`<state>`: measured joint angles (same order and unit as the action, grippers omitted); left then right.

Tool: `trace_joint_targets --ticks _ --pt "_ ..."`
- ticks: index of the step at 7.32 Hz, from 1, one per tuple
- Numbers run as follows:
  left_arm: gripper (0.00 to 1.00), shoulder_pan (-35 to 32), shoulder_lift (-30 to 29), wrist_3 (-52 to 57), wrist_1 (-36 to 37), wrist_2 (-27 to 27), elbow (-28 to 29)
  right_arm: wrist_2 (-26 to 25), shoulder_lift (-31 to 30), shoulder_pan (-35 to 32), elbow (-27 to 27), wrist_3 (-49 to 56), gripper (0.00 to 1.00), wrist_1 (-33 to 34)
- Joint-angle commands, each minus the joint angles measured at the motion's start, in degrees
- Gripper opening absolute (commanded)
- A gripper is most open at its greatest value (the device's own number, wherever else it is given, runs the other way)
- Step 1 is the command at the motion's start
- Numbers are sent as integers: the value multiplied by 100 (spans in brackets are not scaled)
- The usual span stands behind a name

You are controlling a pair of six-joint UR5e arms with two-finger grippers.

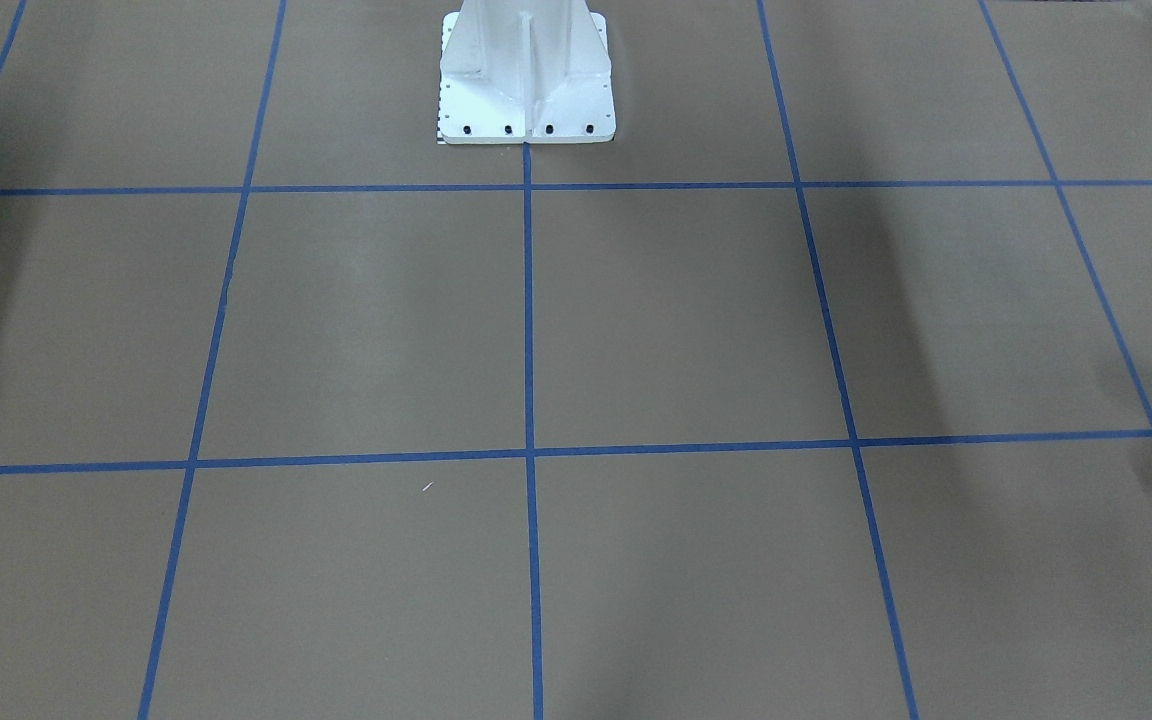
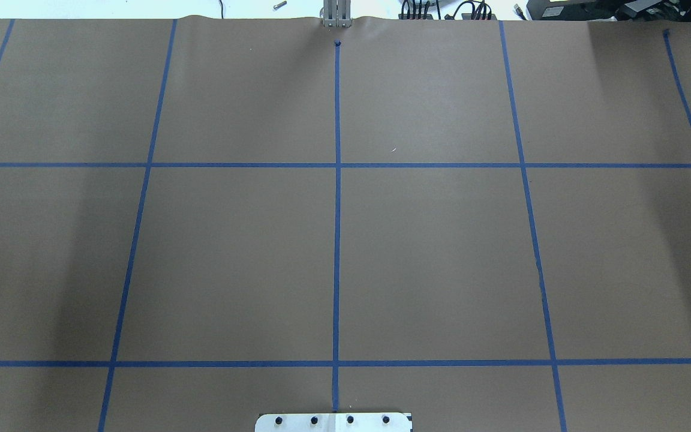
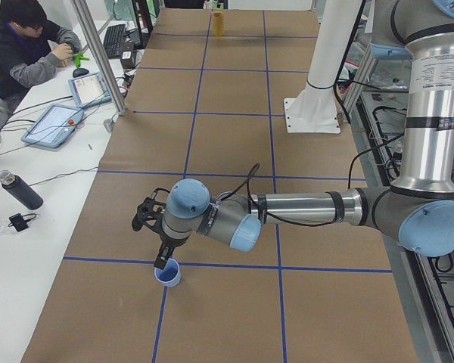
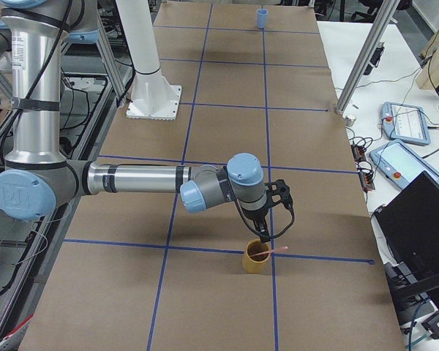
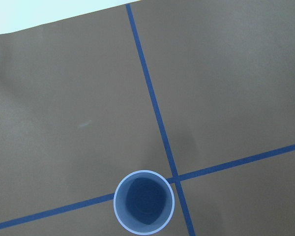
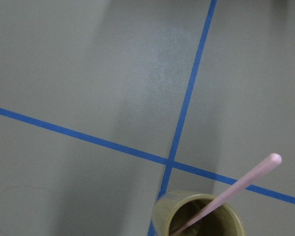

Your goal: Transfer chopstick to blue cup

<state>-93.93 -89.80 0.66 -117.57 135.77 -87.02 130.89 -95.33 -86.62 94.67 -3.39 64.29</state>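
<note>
The pale pink chopstick (image 6: 236, 189) leans inside a tan-yellow cup (image 6: 199, 216), its tip sticking out over the rim; it also shows in the exterior right view (image 4: 274, 251). My right gripper (image 4: 265, 234) hangs just above that cup (image 4: 257, 257); I cannot tell if it is open or shut. The blue cup (image 5: 144, 201) stands upright and empty on a tape crossing. My left gripper (image 3: 161, 259) hovers right over the blue cup (image 3: 167, 273); I cannot tell its state. No fingers show in either wrist view.
The two cups stand at opposite ends of the table, on brown paper with a blue tape grid. The white foot of a stand is at the middle. An operator (image 3: 23, 45) sits at a side desk with tablets and a bottle.
</note>
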Motion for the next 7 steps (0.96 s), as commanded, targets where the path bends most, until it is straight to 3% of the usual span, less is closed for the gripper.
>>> trace_joint_targets --ticks 1,4,7 --pt "98 85 -333 -5 -301 -42 716 34 23 475 137 -1331 100 -356" --pt "99 207 -660 -57 -283 -454 1667 -379 40 1312 534 -2699 100 -347" --pt "99 866 -758 -794 -354 -867 1846 -397 49 1358 535 -2702 100 -347"
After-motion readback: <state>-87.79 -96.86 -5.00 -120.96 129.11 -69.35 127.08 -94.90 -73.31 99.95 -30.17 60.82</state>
